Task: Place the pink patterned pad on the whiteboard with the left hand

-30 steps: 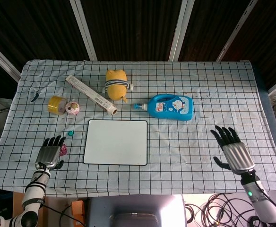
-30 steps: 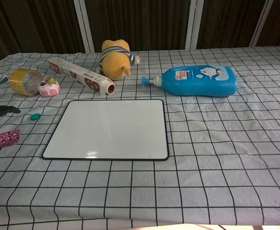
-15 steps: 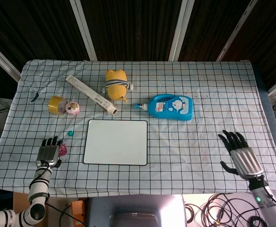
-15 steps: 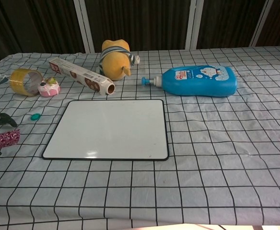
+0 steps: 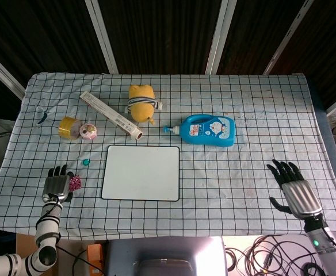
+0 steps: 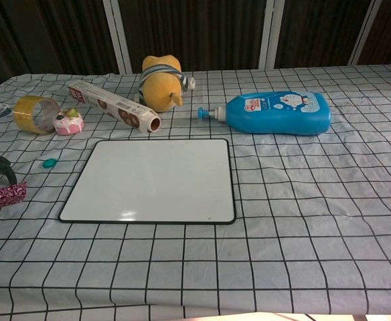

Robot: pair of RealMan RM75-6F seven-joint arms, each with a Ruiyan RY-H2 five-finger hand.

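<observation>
Left hand (image 5: 55, 186) fingers curled around pink patterned pad (image 6: 1, 196), at 9 o'clock of whiteboard (image 5: 141, 172); right hand (image 5: 294, 190) spread, empty.

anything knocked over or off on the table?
The blue bottle lies on its side, pump nozzle toward the yellow plush toy, which is also tipped over. The long box sits diagonally. No spill visible. The whiteboard lies flat and square.
</observation>
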